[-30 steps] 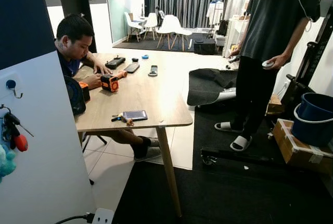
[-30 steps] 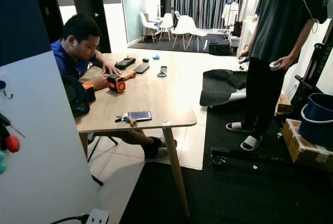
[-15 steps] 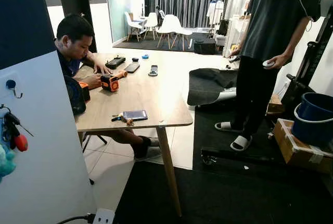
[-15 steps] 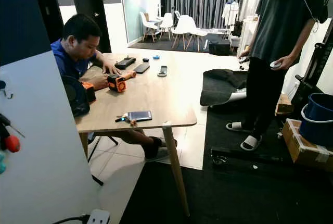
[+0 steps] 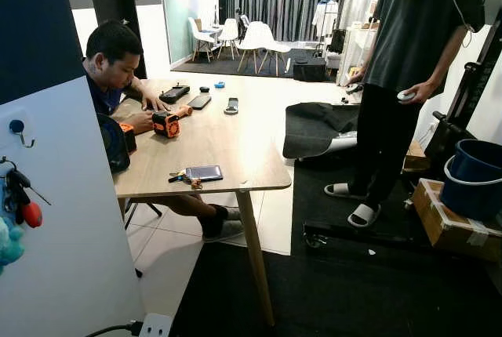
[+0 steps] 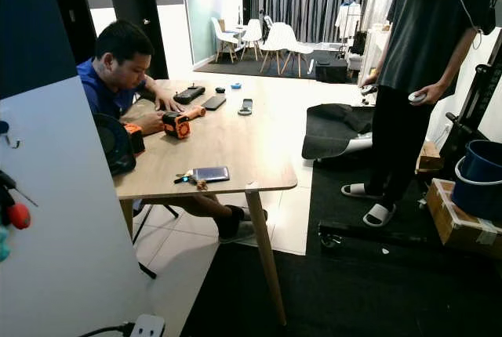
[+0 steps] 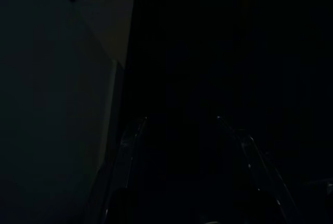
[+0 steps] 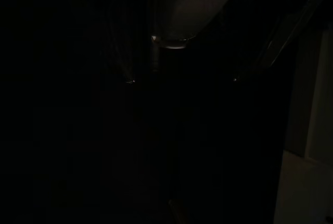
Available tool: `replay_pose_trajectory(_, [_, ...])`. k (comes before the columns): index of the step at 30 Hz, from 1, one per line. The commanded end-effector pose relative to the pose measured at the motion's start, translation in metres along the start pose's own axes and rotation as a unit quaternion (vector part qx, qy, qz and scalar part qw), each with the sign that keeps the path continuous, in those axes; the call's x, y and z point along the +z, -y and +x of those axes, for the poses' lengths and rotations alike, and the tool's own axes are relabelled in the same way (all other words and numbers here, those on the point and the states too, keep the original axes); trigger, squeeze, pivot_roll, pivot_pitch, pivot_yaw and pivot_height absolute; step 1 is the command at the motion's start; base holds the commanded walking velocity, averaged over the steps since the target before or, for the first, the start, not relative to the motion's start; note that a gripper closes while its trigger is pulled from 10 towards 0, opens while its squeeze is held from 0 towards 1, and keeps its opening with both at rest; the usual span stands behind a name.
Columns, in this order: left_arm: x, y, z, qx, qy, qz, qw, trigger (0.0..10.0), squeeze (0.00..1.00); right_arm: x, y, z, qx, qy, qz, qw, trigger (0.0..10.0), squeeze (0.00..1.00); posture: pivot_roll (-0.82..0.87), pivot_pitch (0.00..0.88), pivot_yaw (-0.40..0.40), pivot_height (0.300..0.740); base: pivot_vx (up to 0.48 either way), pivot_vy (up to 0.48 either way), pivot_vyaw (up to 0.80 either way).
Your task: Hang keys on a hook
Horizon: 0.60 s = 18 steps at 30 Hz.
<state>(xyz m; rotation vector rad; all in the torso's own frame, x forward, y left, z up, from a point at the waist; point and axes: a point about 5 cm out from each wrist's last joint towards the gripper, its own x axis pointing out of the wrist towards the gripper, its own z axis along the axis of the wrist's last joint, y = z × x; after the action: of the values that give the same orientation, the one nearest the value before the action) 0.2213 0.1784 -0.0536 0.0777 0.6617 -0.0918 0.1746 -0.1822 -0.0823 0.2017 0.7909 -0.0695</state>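
Note:
A small bunch of keys lies on the wooden table, next to a dark phone near the front edge. On the white board at my left, a blue-topped hook hangs bare. Below it, a second hook carries a bunch with a red fob and a teal plush. Both arms hang idle in the dark. In the left wrist view, my left gripper shows two faint fingers standing apart with nothing between them. My right gripper is barely made out.
A seated person works at the table's far left beside an orange tool. A standing person holds a controller at the right. A blue bucket and a cardboard box stand at the far right. A power strip lies on the floor.

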Motion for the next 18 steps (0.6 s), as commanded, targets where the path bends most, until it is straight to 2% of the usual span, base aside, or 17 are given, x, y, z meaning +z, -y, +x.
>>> replay_pose_trajectory(1, [-0.0003,0.0022,0.0002,-0.002,-0.003,-0.007,1.0,10.0,0.0,-0.001,-0.0014,0.0004,-0.001,-0.005,0.001,1.0,10.0,0.0,0.07,0.019,0.004,0.74,0.0,0.0,0.0])
replay_pose_trajectory(15, [-0.0005,0.0021,0.0,-0.002,-0.002,-0.005,1.0,10.0,0.0,-0.0016,-0.0014,0.0002,-0.001,-0.006,0.0,1.0,10.0,0.0,0.07,0.019,0.003,0.74,0.269,0.0,0.0])
replay_pose_trajectory(18, [-0.0008,0.0014,0.0001,0.004,-0.004,0.002,1.0,10.0,0.0,-0.0015,-0.0014,0.0002,-0.001,-0.006,0.001,1.0,10.0,0.0,0.07,0.019,0.002,0.74,0.0,0.0,0.0])
